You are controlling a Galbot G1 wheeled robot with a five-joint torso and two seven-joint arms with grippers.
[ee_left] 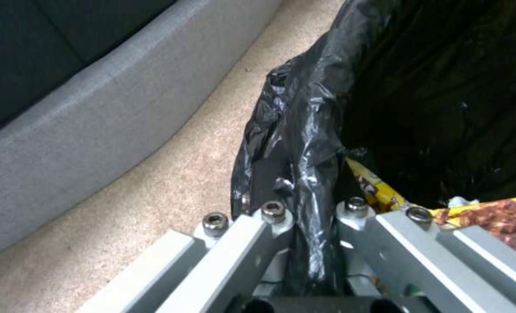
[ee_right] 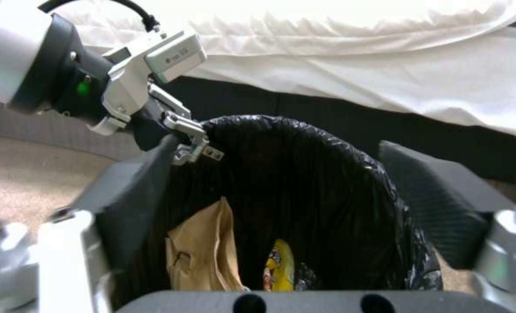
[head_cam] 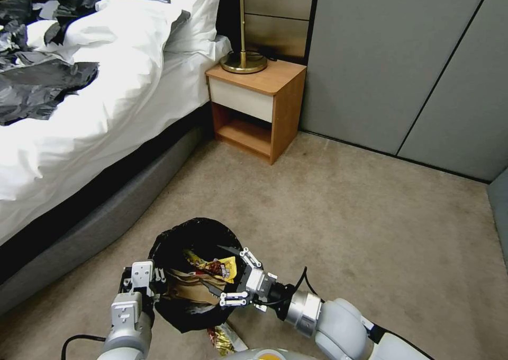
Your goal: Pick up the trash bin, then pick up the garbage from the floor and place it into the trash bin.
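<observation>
Now the left gripper (head_cam: 142,286) clamps the trash bin (head_cam: 197,233) rim; right gripper (head_cam: 236,278), spread empty above it, seemingly mid-drop; a wrapper (head_cam: 226,340) under the bin likely calls for picking next.

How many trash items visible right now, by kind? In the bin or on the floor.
Yellow snack wrappers in the trash bin: 2
Brown paper bags in the bin: 1
Gold wrappers on the floor beside the bin: 1
Total: 4

Left gripper is clamped on the bin's rim; right gripper is open over the bin.
</observation>
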